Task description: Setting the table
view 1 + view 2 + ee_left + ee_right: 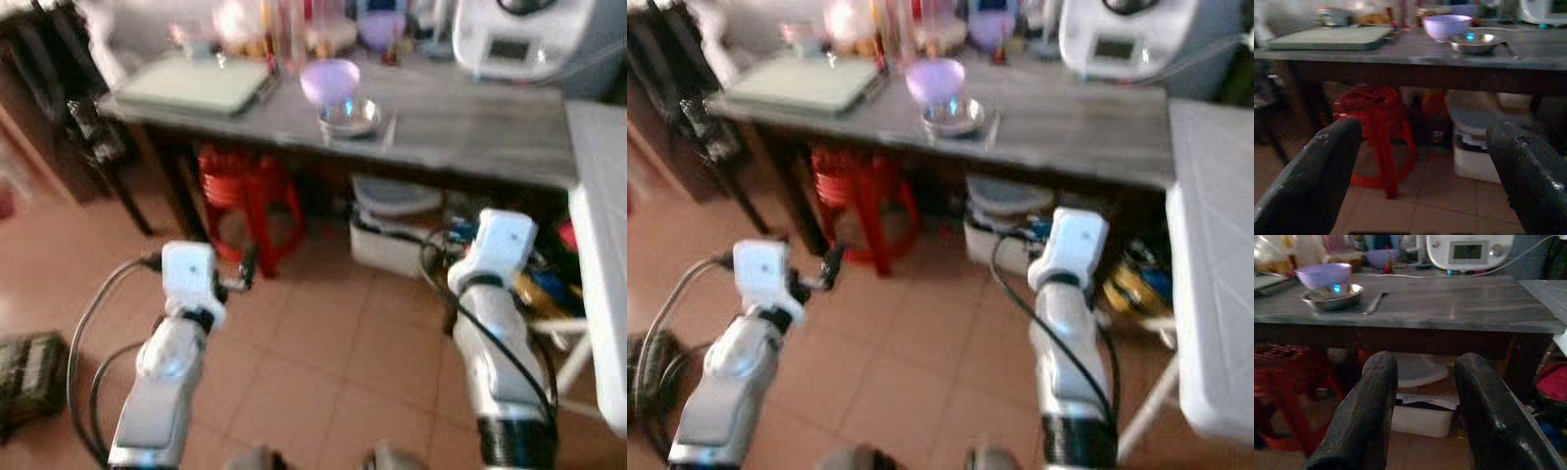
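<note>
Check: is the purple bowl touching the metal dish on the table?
Cannot tell. In the left wrist view the purple bowl sits just behind the metal dish, overlapping it.

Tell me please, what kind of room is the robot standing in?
Probably a home kitchen or dining corner: a grey table holds a purple bowl, a metal dish and a white appliance, with a red plastic stool on the tiled floor.
</note>
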{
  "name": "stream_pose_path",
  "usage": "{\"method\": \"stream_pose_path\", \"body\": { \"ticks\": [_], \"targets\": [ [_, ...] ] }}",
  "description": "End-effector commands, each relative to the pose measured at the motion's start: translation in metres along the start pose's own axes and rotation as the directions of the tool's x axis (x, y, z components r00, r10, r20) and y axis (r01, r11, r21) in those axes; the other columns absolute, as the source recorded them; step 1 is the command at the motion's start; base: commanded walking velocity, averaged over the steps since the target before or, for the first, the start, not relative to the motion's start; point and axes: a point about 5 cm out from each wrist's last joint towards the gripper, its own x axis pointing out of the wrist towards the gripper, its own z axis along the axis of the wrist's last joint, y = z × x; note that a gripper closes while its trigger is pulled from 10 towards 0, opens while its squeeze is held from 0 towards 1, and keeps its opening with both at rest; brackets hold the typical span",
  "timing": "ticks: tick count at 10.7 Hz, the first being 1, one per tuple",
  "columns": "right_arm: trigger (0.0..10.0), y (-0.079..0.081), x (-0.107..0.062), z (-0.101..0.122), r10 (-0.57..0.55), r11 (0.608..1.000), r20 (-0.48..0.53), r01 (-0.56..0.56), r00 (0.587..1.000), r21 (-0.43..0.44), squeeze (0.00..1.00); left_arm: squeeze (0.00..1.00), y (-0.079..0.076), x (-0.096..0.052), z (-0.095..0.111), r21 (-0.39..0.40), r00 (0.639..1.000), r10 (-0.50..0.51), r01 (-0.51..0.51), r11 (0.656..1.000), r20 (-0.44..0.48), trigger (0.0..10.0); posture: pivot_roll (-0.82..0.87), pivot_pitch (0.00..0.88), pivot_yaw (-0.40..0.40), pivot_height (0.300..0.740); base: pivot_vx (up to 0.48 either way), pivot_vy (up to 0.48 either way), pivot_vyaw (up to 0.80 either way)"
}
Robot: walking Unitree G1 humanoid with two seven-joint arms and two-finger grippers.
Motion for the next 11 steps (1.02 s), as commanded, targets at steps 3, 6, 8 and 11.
{"method": "stream_pose_path", "body": {
  "ticks": [3, 6, 8, 11],
  "targets": [
    [10.0, 0.003, 0.000, 0.004, 0.027, 1.000, 0.004, -0.027, 1.000, 0.003, 0.00, 0.00, -0.002, -0.004, 0.003, 0.004, 0.998, -0.058, 0.058, 0.998, 0.005, 10.0, -0.01, 0.042, 0.090, 0.740, 0.000, -0.160, -0.69],
    [10.0, 0.001, 0.002, 0.007, 0.023, 1.000, 0.014, -0.023, 1.000, 0.011, 0.00, 0.00, -0.004, -0.005, 0.004, 0.004, 0.997, -0.078, 0.078, 0.997, 0.003, 10.0, -0.01, 0.047, 0.098, 0.740, 0.000, -0.480, -0.27],
    [10.0, 0.007, 0.002, 0.009, 0.042, 0.999, 0.023, -0.043, 0.999, 0.022, 0.00, 0.00, -0.003, -0.003, 0.006, 0.010, 0.997, -0.082, 0.081, 0.997, 0.007, 10.0, 0.00, 0.043, 0.100, 0.740, 0.000, -0.480, 0.00],
    [10.0, 0.001, -0.025, -0.002, 0.079, 0.996, 0.011, -0.079, 0.997, 0.034, 0.00, 0.00, 0.001, -0.006, 0.008, 0.028, 0.999, -0.042, 0.042, 0.999, 0.007, 10.0, 0.01, 0.046, 0.091, 0.740, 0.000, -0.156, 0.00]
  ]
}}
